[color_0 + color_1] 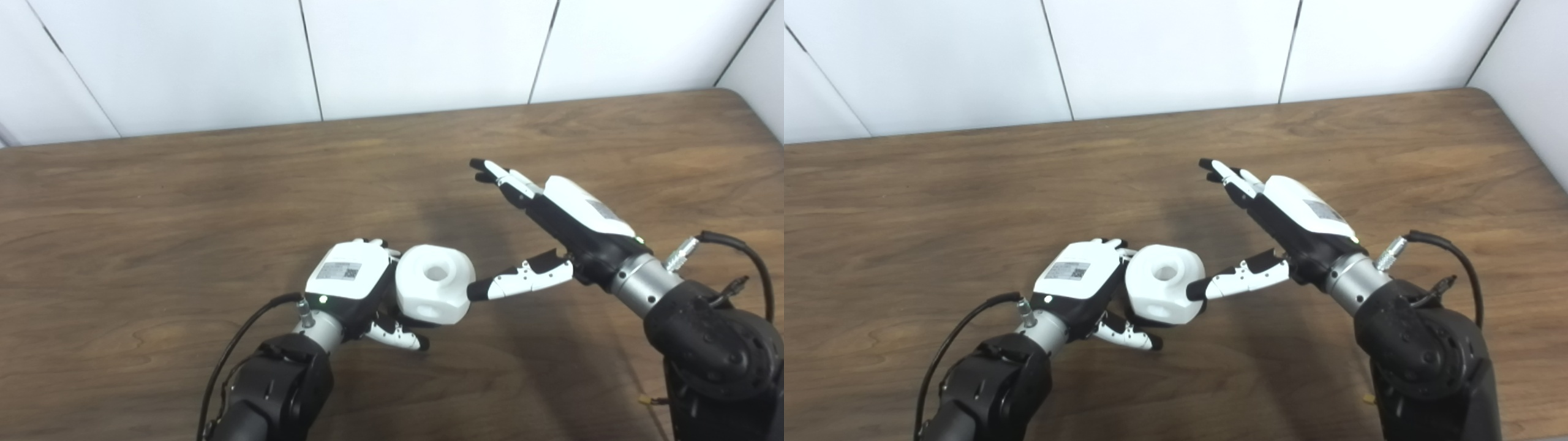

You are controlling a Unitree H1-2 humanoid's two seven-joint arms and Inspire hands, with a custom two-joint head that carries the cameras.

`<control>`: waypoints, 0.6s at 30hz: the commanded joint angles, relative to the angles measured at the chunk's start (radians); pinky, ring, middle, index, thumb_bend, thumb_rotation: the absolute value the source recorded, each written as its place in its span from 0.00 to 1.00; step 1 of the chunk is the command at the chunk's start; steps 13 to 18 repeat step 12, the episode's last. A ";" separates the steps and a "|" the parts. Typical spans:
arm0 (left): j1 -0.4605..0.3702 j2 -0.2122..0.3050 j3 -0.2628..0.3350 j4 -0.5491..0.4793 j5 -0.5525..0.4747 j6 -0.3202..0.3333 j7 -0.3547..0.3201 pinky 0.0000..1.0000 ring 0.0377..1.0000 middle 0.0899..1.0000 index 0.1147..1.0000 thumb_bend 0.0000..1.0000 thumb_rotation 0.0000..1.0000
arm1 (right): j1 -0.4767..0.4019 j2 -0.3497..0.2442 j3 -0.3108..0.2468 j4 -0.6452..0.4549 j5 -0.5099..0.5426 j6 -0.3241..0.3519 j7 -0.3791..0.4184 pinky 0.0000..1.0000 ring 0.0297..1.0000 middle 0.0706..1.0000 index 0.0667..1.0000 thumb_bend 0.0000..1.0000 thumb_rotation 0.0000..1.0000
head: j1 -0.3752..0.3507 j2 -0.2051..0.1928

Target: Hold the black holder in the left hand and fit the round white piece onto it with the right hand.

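Note:
The round white piece point(435, 292), chunky with a hole in its top, sits against the curled fingers of my left hand point(349, 278) near the table's front middle. Only a dark sliver of the black holder point(430, 322) shows under it; the rest is hidden by the piece and my fingers. My left hand is opening around this stack, thumb point(398, 335) below it. My right hand point(563, 220) is open to the right, fingers stretched away toward the far side. Its thumb tip point(479, 290) touches the white piece's right side.
The brown wooden table point(184, 202) spreads wide around both hands. White wall panels point(429, 55) stand behind its far edge. The table's right far corner point(1488, 98) lies close to the side wall. Cables hang at both wrists.

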 commanded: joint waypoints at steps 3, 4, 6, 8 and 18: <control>0.031 0.006 0.018 -0.005 0.064 0.009 -0.131 1.00 0.97 0.93 0.87 0.97 0.31 | -0.035 -0.006 -0.005 -0.005 0.012 0.001 -0.017 0.95 1.00 0.94 1.00 0.96 0.56 | 0.005 0.000; 0.035 0.002 0.026 -0.012 0.072 0.008 -0.137 1.00 0.97 0.93 0.88 0.97 0.32 | -0.036 -0.009 -0.002 -0.002 0.013 0.000 -0.020 0.95 1.00 0.94 1.00 0.96 0.56 | 0.006 0.000; 0.043 -0.004 0.043 -0.027 0.083 0.005 -0.140 1.00 0.96 0.93 0.88 0.96 0.32 | -0.037 -0.012 0.002 0.002 0.017 -0.001 -0.025 0.95 1.00 0.93 1.00 0.96 0.56 | 0.012 -0.001; 0.051 -0.011 0.063 -0.041 0.096 0.004 -0.144 1.00 0.96 0.93 0.89 0.97 0.31 | -0.038 -0.015 0.008 0.008 0.021 -0.003 -0.031 0.96 1.00 0.93 1.00 0.96 0.56 | 0.015 -0.001; 0.062 -0.004 0.112 -0.068 0.092 -0.005 -0.149 1.00 0.97 0.94 0.91 0.95 0.31 | -0.042 -0.024 0.021 0.018 0.025 -0.007 -0.043 0.97 1.00 0.93 1.00 0.97 0.57 | 0.020 -0.003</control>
